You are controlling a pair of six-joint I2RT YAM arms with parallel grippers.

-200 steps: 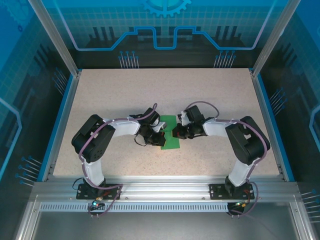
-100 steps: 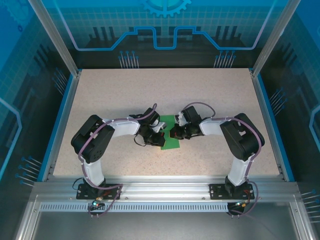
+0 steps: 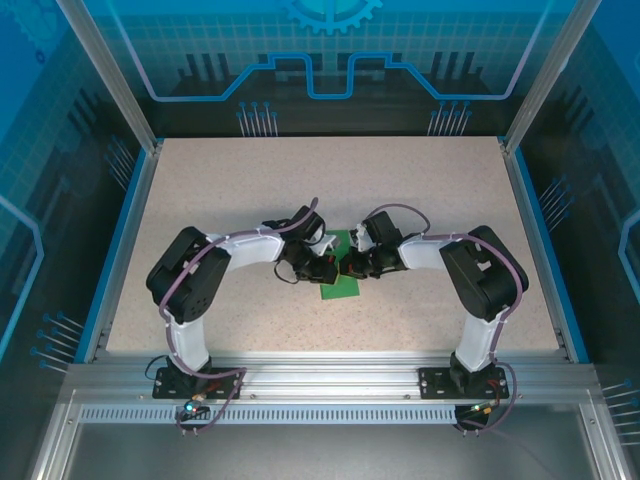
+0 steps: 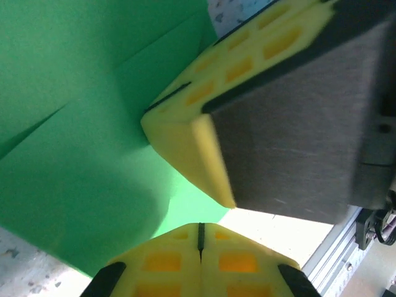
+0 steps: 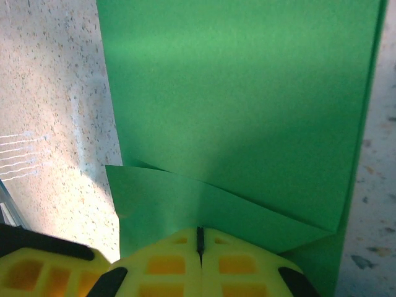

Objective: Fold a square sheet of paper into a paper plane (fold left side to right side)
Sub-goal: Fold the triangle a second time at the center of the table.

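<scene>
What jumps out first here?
The bright green square sheet of paper in the middle of the table, partly folded, its creases clear in the wrist views. Over it, the left end effector and right end effector are both shut, tips close together.

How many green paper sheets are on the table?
1. The square sheet of paper lies folded on the table under the left gripper and right gripper, which hide part of it.

Bright, even overhead light fills the top view, the speckled table [image 3: 400, 190] sharp with only faint shadows. Both wrist views are very close and soft; shadow darkens the green sheet of paper [image 4: 74, 93] beside the left pincer [image 4: 199, 238], and bare table glares white
</scene>
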